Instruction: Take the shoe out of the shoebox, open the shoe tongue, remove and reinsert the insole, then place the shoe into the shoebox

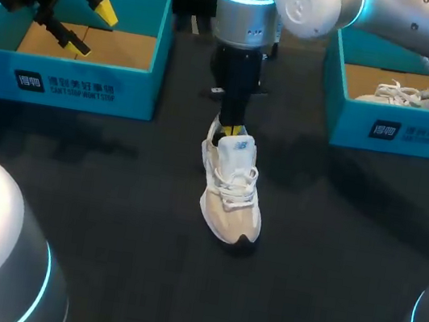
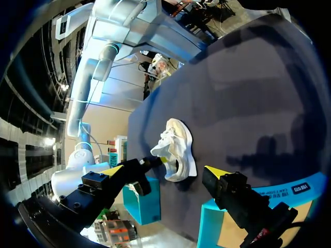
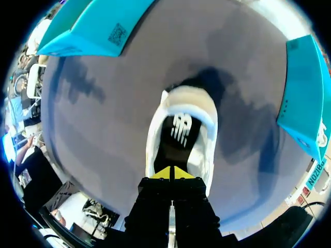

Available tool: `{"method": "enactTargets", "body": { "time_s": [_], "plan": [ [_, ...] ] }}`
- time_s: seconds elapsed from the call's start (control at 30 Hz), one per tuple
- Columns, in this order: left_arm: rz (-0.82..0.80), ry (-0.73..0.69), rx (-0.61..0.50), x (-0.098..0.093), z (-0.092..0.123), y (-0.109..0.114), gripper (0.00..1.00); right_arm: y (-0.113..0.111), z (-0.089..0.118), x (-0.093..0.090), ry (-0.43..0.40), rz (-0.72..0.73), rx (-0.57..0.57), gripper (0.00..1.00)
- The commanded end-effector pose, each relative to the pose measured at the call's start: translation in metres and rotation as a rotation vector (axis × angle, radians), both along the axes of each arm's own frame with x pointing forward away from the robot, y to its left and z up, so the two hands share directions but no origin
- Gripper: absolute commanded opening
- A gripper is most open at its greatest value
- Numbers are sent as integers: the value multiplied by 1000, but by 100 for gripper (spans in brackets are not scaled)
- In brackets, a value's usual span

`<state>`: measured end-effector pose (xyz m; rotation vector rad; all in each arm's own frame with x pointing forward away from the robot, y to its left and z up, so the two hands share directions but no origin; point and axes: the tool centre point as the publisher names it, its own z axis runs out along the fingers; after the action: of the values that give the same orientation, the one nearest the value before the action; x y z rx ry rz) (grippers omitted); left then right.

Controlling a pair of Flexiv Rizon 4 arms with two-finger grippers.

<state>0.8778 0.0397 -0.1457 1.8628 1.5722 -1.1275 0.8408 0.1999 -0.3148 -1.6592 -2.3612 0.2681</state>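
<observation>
A white sneaker (image 1: 230, 188) stands on the black table near the middle, toe toward the front edge. My right gripper (image 1: 231, 133) points straight down at its heel end. In the right wrist view the right gripper (image 3: 170, 173) is shut, its yellow tips pressed together just over the heel of the sneaker (image 3: 204, 124), whose black insole (image 3: 178, 132) shows inside. Whether anything thin is pinched, I cannot tell. My left gripper (image 1: 92, 29) hangs open and empty above the left shoebox (image 1: 64, 80). The left wrist view shows the sneaker (image 2: 176, 150) far ahead of the left gripper (image 2: 164, 173).
A second teal shoebox (image 1: 400, 125) at the back right holds another white shoe (image 1: 404, 95). The left box shows only its brown cardboard floor. Both boxes, one (image 3: 88, 31) and the other (image 3: 305, 103), flank the sneaker in the right wrist view.
</observation>
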Motion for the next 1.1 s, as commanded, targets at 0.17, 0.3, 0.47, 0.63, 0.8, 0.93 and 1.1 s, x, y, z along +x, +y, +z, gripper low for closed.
{"method": "enactTargets", "body": {
  "time_s": [0.17,0.3,0.47,0.63,0.8,0.93,1.1],
  "plan": [
    [-2,-1,3,0,0,0,100,-3,-18,-13,71,-28,4,0],
    [-2,-1,3,0,0,0,100,-5,-22,-17,83,-36,-11,0],
    [-2,-1,3,0,0,0,100,-7,-25,-19,83,-54,-14,42],
    [-2,-1,3,0,0,0,100,-4,-27,-20,84,-60,-13,100],
    [-2,-1,3,0,0,0,100,-1,-31,-24,89,-72,-10,100],
    [-2,-1,3,0,0,0,100,-3,-37,-27,101,-76,-10,100],
    [-2,-1,3,0,0,0,100,-5,-39,-30,115,-91,-17,100]
  ]
}}
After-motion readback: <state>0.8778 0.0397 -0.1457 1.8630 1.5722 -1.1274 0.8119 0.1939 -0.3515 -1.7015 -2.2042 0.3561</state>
